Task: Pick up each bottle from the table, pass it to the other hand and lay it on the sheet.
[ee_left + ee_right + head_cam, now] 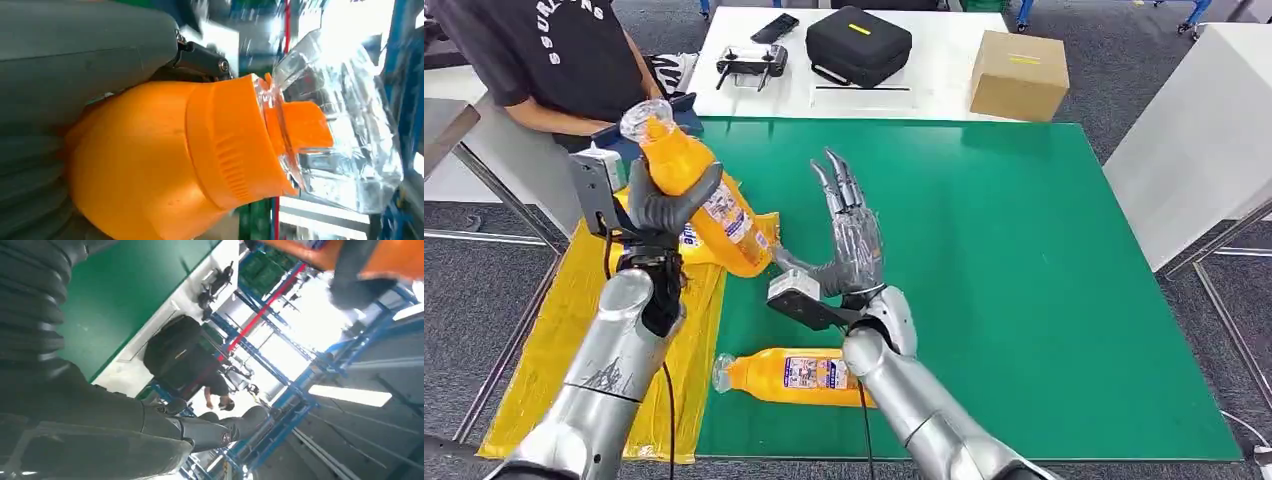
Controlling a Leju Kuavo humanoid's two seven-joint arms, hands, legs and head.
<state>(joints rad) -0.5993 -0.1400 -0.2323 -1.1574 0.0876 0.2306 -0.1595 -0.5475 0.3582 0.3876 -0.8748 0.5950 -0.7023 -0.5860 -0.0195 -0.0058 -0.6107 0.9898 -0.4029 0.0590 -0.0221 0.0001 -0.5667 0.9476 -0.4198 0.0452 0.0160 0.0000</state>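
Observation:
My left hand [669,205] grips an orange bottle [701,197] with a clear cap, held tilted in the air above the yellow sheet [564,330]. Up close in the left wrist view, the bottle's orange neck [220,150] and clear cap [340,120] stick out past my left hand [75,60]. My right hand [849,235] stands open and upright just right of the held bottle, fingers spread, not touching it. In the right wrist view, my right hand's fingers [210,430] hold nothing. A second orange bottle [789,376] lies on its side on the green mat [1024,280] near the front edge.
A person in a dark shirt [554,50] stands at the far left corner. On the white table [924,85] behind the mat are a black case [857,45], a cardboard box [1019,73], a controller [752,65] and a phone [775,27]. A white cabinet [1204,130] stands at the right.

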